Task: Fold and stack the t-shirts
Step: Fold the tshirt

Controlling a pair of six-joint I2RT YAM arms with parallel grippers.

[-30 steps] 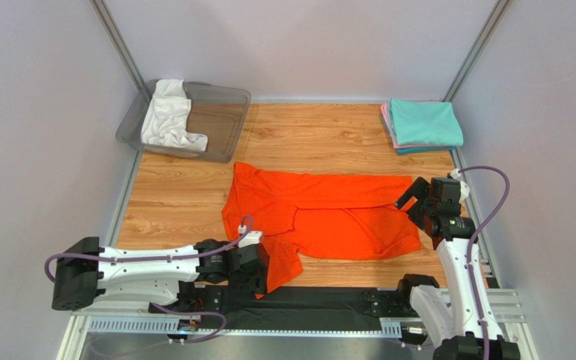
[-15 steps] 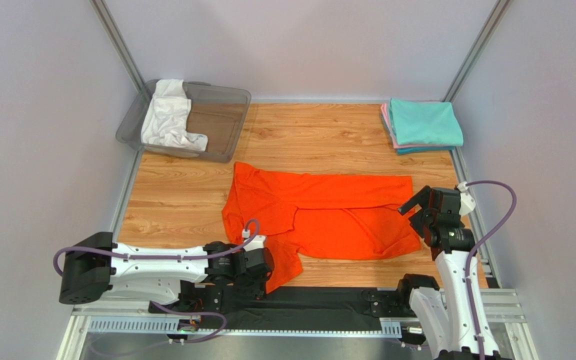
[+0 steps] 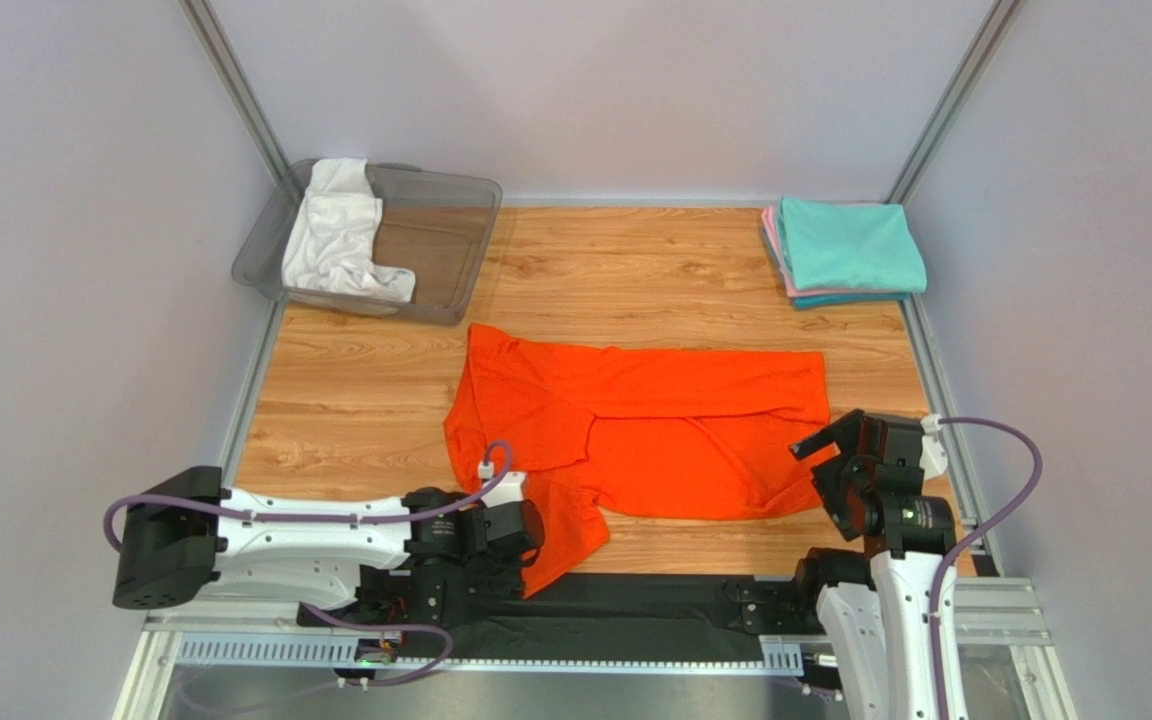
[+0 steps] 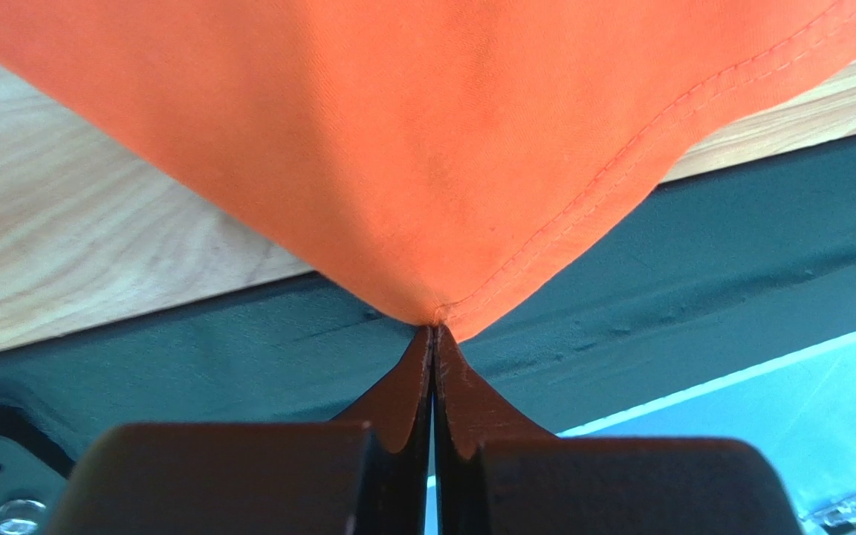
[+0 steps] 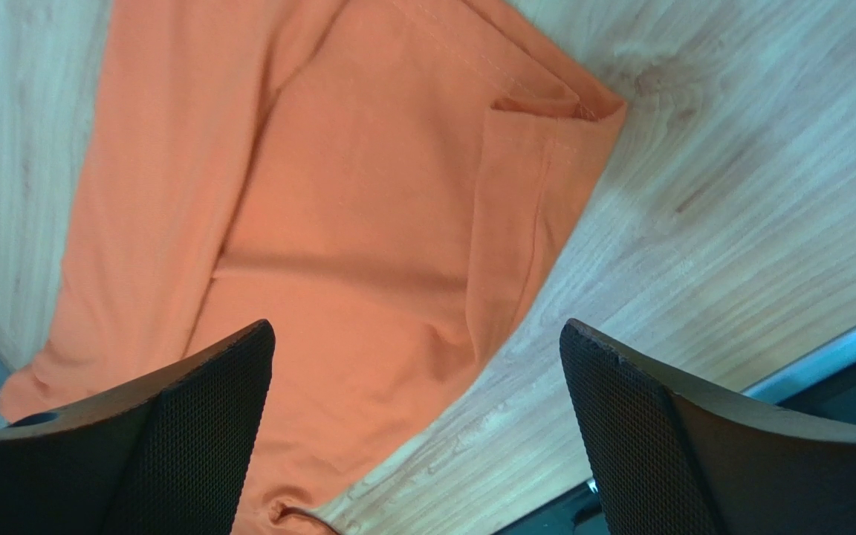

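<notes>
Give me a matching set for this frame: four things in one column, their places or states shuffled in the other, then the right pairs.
Column one:
1. orange t-shirt
2. white t-shirt
3. teal t-shirt
4. right hand

Column two:
a. draped in the grey bin
b. folded, at the far right corner
c. open, holding nothing
d. spread on the table, near corner pinched by the left hand

Pairs: 1-d, 2-a, 3-b, 4-c
</notes>
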